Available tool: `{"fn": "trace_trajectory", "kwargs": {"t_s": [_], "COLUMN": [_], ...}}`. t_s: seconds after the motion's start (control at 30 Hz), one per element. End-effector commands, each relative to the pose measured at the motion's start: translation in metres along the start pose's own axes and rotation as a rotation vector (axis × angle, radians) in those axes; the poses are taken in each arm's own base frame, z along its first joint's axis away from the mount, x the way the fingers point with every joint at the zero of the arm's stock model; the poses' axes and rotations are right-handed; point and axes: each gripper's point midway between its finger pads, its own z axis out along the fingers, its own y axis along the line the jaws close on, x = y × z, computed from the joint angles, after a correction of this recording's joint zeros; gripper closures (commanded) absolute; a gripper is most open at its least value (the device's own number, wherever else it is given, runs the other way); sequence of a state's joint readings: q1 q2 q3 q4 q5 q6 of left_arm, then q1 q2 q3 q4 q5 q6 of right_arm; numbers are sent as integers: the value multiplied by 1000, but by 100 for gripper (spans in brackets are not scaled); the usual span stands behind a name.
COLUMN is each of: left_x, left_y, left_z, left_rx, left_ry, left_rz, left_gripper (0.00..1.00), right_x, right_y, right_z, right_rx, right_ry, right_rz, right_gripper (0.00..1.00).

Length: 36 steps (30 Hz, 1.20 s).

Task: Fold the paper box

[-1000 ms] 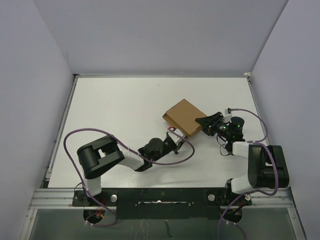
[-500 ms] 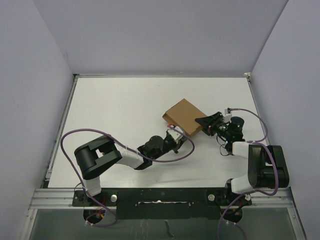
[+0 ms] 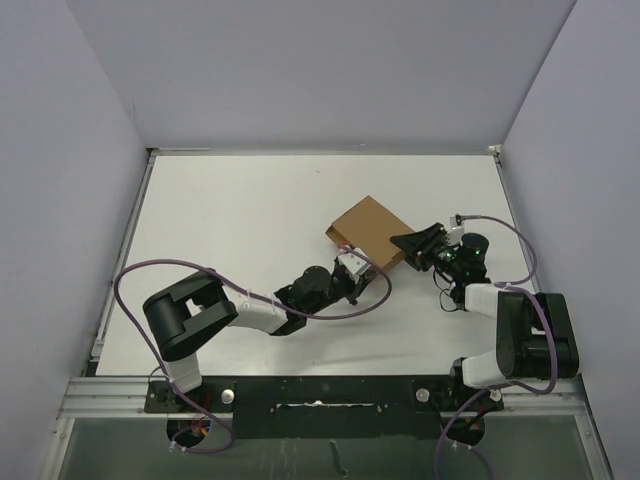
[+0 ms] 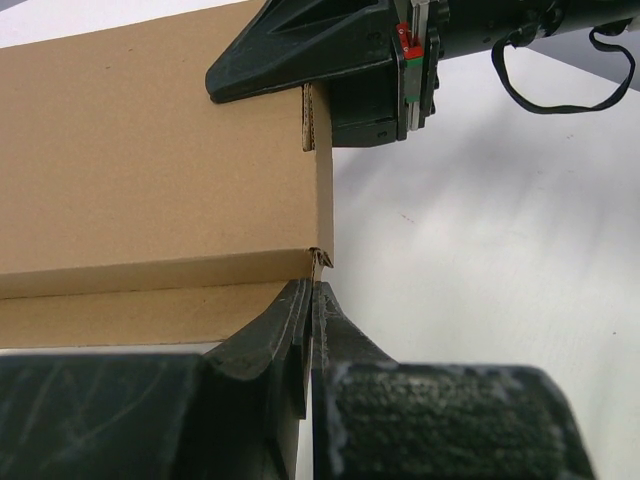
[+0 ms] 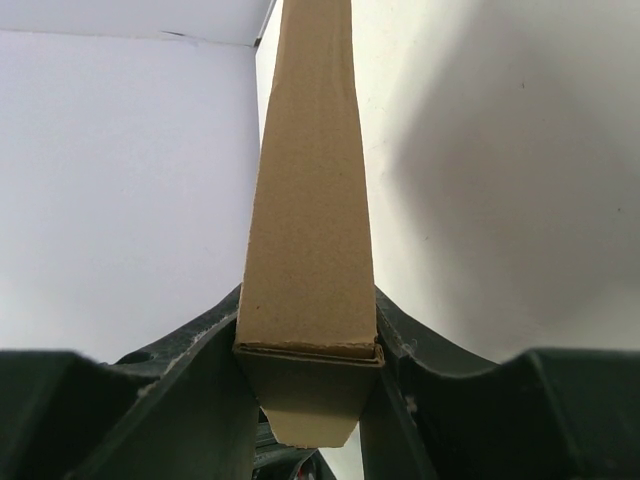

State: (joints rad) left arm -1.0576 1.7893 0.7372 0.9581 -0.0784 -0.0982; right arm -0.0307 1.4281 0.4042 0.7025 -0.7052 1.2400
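1. Top view: the paper box (image 3: 366, 232) is held above the table (image 3: 230, 220), partly folded with one side still open, right of centre and turned diagonally, its contents hidden. The right gripper (image 3: 404, 243) clamps its right corner. The left gripper (image 3: 352, 266) is at its near edge.
2. Left wrist: the left fingers (image 4: 270, 340) are pressed together, tips touching the box's lower corner.
3. Right wrist: the box is seen edge-on between the fingers, its long axis running straight away.
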Motion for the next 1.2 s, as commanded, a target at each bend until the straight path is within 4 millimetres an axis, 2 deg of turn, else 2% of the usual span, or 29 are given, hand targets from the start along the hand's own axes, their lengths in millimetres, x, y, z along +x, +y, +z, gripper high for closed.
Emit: {"fn": "trace_trajectory", "kwargs": {"t_s": [0.0,0.73,1.17], "left_x": [-78,-93,-85], "left_y": [12,13,20], "left_z": [4,12,5], "left_rx": [-51,-47,-68], "left_ry": [-164,-139,-121], "left_rz": [-25,-29,-46], "left_gripper": [100,100,100], "right_x": [-1,5,0], "right_y": [24,18,13], "right_z": [-2,1,0], "right_rx": [-71,-49,-40], "right_ry": [8,22,5], "right_rz": [-101,-124,-77], "right_gripper": [79,80,80]}}
